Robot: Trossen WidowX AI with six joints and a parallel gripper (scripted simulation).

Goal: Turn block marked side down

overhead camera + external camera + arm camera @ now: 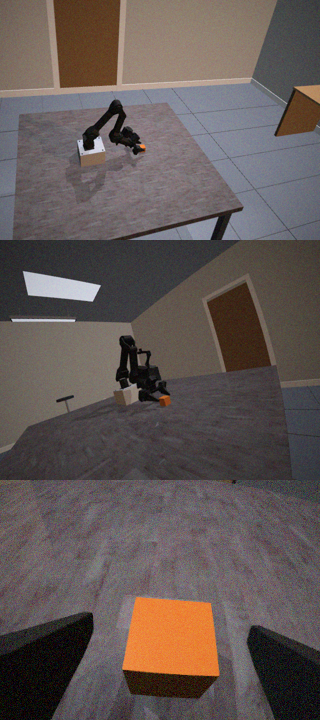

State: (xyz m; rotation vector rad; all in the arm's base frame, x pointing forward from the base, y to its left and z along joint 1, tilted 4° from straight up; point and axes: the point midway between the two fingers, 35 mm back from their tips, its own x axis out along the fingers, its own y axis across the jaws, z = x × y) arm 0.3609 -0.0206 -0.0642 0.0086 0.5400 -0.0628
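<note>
The orange block (142, 148) (164, 400) (172, 639) rests on the table (155, 193) (180, 446) (175, 540), a face upward. Its faces that show are plain orange, with no mark visible; its underside is hidden. My gripper (142, 146) (164, 397) (172, 628) is open, low over the table. In the wrist view the fingers stand wide to the left and right of the block, with a gap on each side, and the block is between and ahead of them.
The arm's pale base box (93, 158) (126, 396) stands on the table behind the gripper. The table's edge lies beyond the block, on the right in the top view. A wooden desk (297, 116) stands apart on the floor.
</note>
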